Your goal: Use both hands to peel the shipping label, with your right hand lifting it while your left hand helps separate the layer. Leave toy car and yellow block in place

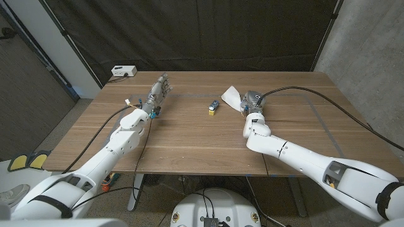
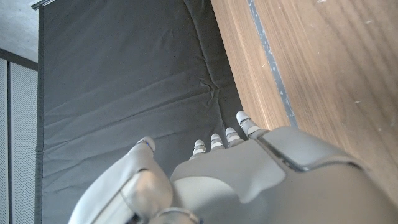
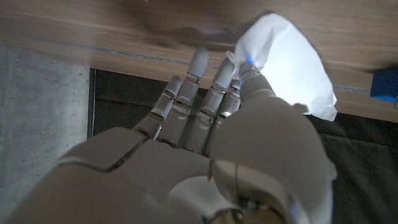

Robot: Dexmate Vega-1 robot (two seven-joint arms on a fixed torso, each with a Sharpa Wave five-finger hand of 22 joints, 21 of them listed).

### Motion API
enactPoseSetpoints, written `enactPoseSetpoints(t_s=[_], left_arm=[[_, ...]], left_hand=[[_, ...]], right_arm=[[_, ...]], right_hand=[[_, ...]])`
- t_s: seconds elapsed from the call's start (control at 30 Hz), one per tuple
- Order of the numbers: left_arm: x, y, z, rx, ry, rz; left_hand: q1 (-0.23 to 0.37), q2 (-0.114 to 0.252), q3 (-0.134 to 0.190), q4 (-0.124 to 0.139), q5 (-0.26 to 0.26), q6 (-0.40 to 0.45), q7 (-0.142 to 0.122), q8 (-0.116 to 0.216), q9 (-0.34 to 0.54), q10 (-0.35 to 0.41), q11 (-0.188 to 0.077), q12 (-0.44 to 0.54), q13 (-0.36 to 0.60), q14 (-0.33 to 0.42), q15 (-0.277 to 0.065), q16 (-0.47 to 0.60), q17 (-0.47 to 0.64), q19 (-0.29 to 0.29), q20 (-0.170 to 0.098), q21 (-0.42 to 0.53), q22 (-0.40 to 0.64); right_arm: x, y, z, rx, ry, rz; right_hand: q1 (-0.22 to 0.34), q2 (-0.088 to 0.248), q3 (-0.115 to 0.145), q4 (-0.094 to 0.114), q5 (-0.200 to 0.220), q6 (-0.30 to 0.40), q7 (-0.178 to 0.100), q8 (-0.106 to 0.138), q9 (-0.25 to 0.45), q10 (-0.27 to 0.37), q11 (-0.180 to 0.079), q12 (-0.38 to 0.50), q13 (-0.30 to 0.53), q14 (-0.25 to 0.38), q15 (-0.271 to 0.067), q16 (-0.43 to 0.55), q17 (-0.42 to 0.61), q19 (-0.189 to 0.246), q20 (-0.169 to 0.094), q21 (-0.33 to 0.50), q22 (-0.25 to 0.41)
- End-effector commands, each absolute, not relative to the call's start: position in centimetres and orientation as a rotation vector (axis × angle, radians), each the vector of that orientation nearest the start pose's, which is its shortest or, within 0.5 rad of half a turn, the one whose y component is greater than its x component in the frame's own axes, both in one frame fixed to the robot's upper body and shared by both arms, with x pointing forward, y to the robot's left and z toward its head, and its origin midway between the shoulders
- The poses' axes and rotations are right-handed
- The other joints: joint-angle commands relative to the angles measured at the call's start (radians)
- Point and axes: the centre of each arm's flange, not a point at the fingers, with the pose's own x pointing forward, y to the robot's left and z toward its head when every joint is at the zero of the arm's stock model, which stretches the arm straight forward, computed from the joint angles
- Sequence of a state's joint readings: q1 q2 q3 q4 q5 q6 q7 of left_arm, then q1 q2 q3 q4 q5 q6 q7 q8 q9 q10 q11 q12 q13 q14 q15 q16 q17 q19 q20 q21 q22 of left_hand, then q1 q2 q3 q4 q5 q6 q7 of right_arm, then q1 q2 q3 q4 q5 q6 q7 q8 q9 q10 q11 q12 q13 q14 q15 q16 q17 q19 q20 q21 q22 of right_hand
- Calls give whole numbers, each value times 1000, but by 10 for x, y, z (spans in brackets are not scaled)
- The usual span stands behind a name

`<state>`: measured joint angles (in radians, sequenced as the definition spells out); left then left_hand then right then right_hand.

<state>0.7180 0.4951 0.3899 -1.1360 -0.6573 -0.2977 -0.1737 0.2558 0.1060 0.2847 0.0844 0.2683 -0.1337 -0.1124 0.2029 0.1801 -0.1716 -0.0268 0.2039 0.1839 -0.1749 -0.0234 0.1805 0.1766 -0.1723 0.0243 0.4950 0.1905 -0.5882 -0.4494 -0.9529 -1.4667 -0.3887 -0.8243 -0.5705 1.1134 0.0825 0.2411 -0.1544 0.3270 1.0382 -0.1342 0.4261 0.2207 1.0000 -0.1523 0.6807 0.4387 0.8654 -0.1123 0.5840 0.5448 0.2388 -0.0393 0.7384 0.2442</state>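
The white shipping label stands tilted up off the wooden table at the back right. My right hand is right beside it, and in the right wrist view a fingertip and the thumb pinch the edge of the shipping label while the other fingers stay stretched out. The small blue toy car and the yellow block sit just left of the label. My left hand hovers at the back left, well apart from the label, fingers straight and holding nothing.
A white box with a cable sits on the table's far left corner. A dark curtain hangs behind the table. A thin taped line runs across the right side of the tabletop. A blue edge of the toy car is near the label.
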Motion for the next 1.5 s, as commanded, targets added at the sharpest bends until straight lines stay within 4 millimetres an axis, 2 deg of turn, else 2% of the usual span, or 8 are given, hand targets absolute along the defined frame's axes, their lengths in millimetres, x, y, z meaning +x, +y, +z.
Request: enactPoseSetpoints(t_s=[0.03, 0.17, 0.33, 0.53, 1.03, 1.17, 1.2, 1.5], left_arm=[[674, 296, 7, 89, -578, -278], [674, 296, 12, 126, -575, -295], [670, 293, 21, 179, -599, -277], [665, 288, 33, 231, -637, -262], [652, 269, 52, 386, -694, -263], [649, 266, 54, 424, -705, -247], [648, 265, 54, 426, -707, -245], [643, 258, 58, 450, -736, -251]], left_hand=[[121, -27, 25, -92, -36, 118, 11, 40, 10, 50, -3, 24, 6, -44, 30, 13, 2, -69, 28, -18, 2], [182, -35, 34, -137, -65, 243, 39, 72, 15, 154, -3, 54, 14, 28, 51, 32, 11, -69, 47, -22, 9], [246, -54, 42, -183, -74, 377, 55, 110, 18, 238, 0, 77, 25, 115, 39, 55, 23, -44, 82, -17, 12], [304, -69, 50, -218, -72, 504, 47, 151, 20, 290, -14, 101, 38, 160, 30, 60, 34, -6, 108, -6, 13], [377, -146, 34, -256, -58, 553, 30, 166, 22, 287, -22, 100, 47, 161, 49, 53, 36, 0, 143, -11, 12], [420, -146, 43, -261, -49, 534, 22, 157, 23, 280, -15, 94, 49, 158, 62, 53, 36, 5, 157, -12, 11], [450, -142, 52, -263, -44, 542, 19, 160, 24, 279, -20, 92, 51, 158, 65, 53, 36, 6, 159, -13, 11], [546, -141, 72, -262, -34, 573, 5, 169, 27, 290, -28, 91, 56, 169, 66, 58, 36, 33, 160, -10, 9]], right_arm=[[642, -170, -29, -1093, -536, -596], [639, -171, -26, -1057, -568, -589], [634, -170, -22, -1036, -601, -576], [628, -166, -19, -1033, -657, -571], [618, -154, -14, -1048, -734, -551], [617, -152, -12, -1043, -750, -544], [616, -151, -11, -1043, -758, -543], [608, -141, -5, -1026, -816, -534]], right_hand=[[0, 12, 2, 10, -5, 9, -6, 10, 27, 8, -4, 7, 9, 9, -120, -3, 4, 6, -14, 10, 4], [1, 13, 2, 10, -6, 7, -5, 10, 27, 8, -4, 10, 13, 9, -120, -6, 4, 11, -14, 16, 5], [1, 14, 1, 12, -9, 7, -6, 12, 26, 8, -4, 15, 19, 11, -120, -10, 5, 12, -14, 22, 7], [3, 14, 1, 11, -13, 8, -6, 14, 25, 5, -5, 18, 26, 14, -121, -12, 7, 14, -15, 29, 8], [6, 14, -1, 12, -18, 7, -8, 19, 24, 2, -6, 25, 39, 17, -121, -22, 8, 15, -14, 43, 9], [5, 15, -1, 13, -20, 6, -9, 19, 24, 4, -5, 27, 41, 19, -121, -24, 8, 16, -14, 46, 9], [6, 15, -1, 13, -20, 6, -9, 20, 23, 4, -6, 27, 42, 19, -121, -24, 9, 15, -15, 47, 9], [7, 15, -2, 13, -23, 7, -9, 22, 22, 4, -8, 27, 43, 23, -122, -28, 11, 16, -15, 55, 10]])
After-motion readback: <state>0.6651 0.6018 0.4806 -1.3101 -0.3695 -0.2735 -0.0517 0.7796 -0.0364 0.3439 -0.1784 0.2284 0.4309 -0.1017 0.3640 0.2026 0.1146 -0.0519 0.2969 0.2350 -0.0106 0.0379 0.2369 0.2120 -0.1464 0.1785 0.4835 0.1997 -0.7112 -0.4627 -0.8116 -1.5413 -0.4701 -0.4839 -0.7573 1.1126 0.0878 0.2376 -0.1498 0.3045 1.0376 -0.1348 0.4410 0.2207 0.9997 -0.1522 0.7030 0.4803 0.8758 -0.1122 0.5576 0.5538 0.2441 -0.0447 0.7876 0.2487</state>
